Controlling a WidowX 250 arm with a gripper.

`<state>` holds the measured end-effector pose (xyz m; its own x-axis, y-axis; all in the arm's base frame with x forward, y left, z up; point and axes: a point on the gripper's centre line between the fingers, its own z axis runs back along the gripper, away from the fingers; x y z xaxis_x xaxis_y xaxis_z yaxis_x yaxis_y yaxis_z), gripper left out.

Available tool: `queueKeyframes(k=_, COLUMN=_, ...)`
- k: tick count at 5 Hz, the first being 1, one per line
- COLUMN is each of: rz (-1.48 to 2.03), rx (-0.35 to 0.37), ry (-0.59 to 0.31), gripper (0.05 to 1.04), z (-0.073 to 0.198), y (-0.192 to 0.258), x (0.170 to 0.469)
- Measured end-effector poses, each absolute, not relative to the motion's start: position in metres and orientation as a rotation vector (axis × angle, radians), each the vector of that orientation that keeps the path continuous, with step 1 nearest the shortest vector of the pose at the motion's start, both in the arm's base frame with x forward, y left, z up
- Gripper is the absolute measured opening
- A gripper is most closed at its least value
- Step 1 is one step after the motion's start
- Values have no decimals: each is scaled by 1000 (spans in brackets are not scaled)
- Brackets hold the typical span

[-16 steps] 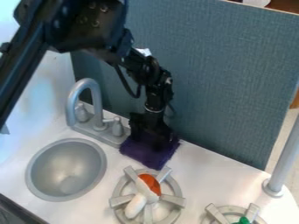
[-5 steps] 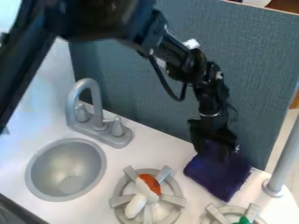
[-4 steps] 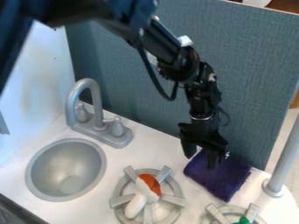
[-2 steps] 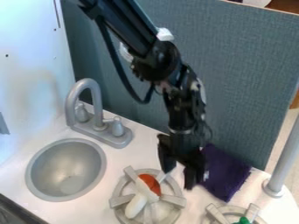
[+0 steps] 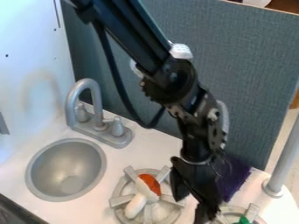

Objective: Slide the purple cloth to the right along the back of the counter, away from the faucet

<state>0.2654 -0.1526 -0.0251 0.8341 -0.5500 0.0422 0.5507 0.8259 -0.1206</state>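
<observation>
The white tabletop point(image 5: 123, 155) is looked down on at a steep slant from above its front side, and the view is faced toward the upright blue-grey textured panel point(image 5: 251, 65) behind it. The camera is set fairly near: the round grey sink basin point(image 5: 65, 168) is taken in whole, while the pale grey spoked burner grate point(image 5: 219, 213) at lower right is cut by the bottom edge. The black two-finger claw point(image 5: 191, 211) is seen from above, low in the frame, right of centre.
</observation>
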Motion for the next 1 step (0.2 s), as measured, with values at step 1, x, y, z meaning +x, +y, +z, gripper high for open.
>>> queueKeyframes(k=1, rz=-601, rx=-142, ry=-18, gripper=1001, z=-26, y=-157, x=264)
